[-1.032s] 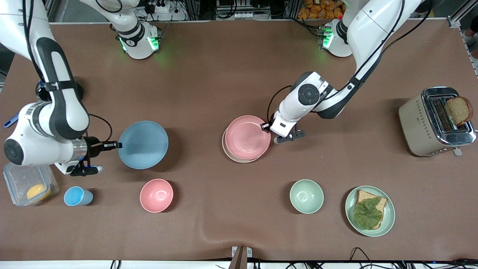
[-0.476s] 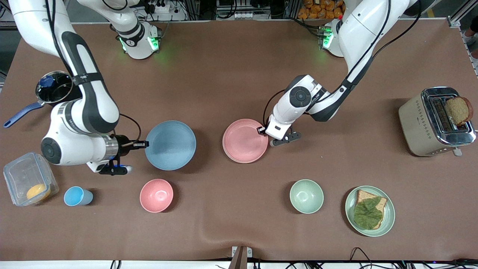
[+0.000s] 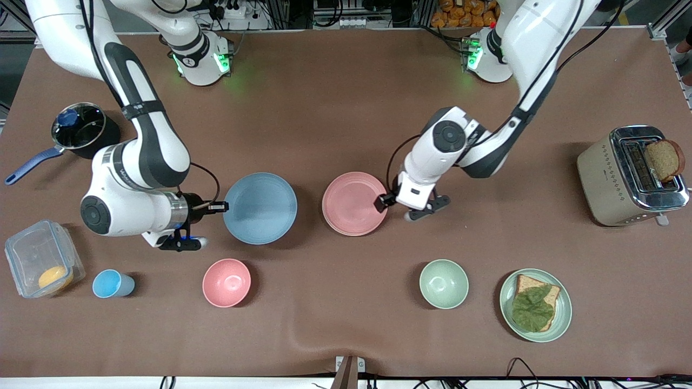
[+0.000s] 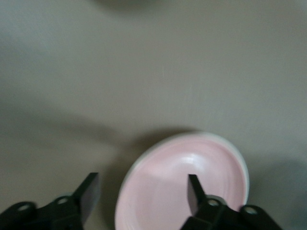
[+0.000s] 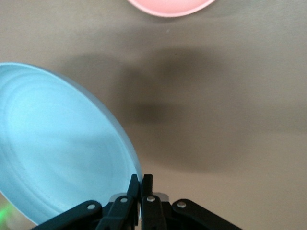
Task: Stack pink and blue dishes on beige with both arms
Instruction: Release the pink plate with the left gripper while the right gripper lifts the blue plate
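Note:
The pale pink plate point(image 3: 354, 203) lies flat on the beige plate point(image 4: 123, 184), of which only a thin pale rim shows under it. My left gripper point(image 3: 385, 201) is open at the pink plate's edge toward the left arm's end. In the left wrist view its fingers point(image 4: 88, 191) stand wide apart over that rim, gripping nothing. The light blue plate point(image 3: 260, 208) hangs level above the table, beside the pink plate toward the right arm's end. My right gripper point(image 3: 219, 206) is shut on the blue plate's point(image 5: 62, 153) rim, its gripper point(image 5: 141, 184) pinching the edge.
Nearer the front camera stand a pink bowl point(image 3: 226, 282), a blue cup point(image 3: 112, 284), a green bowl point(image 3: 444, 283) and a green plate with bread and lettuce point(image 3: 535, 305). A toaster point(image 3: 630, 175) stands at the left arm's end; a pot point(image 3: 81, 129) and a plastic box point(image 3: 40, 265) at the right arm's.
The right arm has carried the blue plate toward the pink plate. The pink plate has settled squarely on the beige one, and the left gripper has let go of it and risen.

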Motion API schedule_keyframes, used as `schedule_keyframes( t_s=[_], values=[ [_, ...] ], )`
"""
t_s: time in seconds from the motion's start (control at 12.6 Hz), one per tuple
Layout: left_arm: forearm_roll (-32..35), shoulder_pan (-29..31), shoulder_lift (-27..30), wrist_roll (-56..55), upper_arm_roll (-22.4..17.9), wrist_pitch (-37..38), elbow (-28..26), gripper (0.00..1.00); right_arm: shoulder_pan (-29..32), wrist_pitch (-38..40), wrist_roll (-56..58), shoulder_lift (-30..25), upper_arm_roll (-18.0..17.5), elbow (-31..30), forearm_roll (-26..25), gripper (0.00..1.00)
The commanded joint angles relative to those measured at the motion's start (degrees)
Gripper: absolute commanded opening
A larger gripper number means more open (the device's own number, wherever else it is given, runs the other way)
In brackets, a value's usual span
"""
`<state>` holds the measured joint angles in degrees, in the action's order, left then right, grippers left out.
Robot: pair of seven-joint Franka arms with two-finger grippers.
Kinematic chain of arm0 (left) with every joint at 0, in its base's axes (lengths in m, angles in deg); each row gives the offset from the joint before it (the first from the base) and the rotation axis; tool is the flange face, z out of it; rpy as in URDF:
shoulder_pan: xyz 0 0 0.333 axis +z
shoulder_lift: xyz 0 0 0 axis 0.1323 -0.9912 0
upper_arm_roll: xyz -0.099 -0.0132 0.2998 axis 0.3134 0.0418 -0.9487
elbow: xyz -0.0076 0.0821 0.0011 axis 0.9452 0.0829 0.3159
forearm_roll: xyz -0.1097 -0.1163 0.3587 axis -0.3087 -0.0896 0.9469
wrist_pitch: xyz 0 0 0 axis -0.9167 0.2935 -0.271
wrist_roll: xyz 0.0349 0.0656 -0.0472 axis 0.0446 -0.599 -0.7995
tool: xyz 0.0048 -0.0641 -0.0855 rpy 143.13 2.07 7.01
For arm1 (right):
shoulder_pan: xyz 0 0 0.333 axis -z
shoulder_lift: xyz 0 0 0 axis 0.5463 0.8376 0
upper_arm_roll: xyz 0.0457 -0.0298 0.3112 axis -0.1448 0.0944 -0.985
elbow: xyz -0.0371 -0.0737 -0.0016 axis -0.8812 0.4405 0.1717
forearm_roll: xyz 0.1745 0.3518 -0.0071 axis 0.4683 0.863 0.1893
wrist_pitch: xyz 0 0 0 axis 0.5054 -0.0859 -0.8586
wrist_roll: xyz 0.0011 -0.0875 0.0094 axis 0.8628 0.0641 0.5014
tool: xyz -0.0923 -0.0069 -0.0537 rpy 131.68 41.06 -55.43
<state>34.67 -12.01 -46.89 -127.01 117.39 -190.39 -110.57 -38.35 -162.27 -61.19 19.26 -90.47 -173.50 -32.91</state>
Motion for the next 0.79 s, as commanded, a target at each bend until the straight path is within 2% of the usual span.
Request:
schedule_keyframes(
  t_s=[0.0,0.16,0.48,0.63,0.71],
  values=[
    [2.3,7.5,10.2,6.5,0.1,7.2,-1.3,1.0,-4.8,-3.7,-4.4,0.6,0.3,0.5,2.0,0.0],
    [2.3,12.4,13.8,13.5,0.3,12.1,-1.3,1.0,-9.8,-8.9,-9.7,2.2,0.3,0.5,2.0,0.0],
    [1.5,19.0,20.4,17.7,0.4,20.3,-0.6,1.0,-15.4,-16.1,-15.3,4.7,0.3,0.4,2.4,0.0],
    [1.2,21.5,21.8,23.6,0.2,25.2,2.9,1.0,-18.6,-21.0,-17.7,6.7,0.3,0.5,5.3,0.0],
    [1.1,22.0,21.7,27.2,0.2,29.6,6.4,1.0,-19.9,-23.0,-19.1,7.4,0.4,0.5,5.8,0.0]
  ],
)
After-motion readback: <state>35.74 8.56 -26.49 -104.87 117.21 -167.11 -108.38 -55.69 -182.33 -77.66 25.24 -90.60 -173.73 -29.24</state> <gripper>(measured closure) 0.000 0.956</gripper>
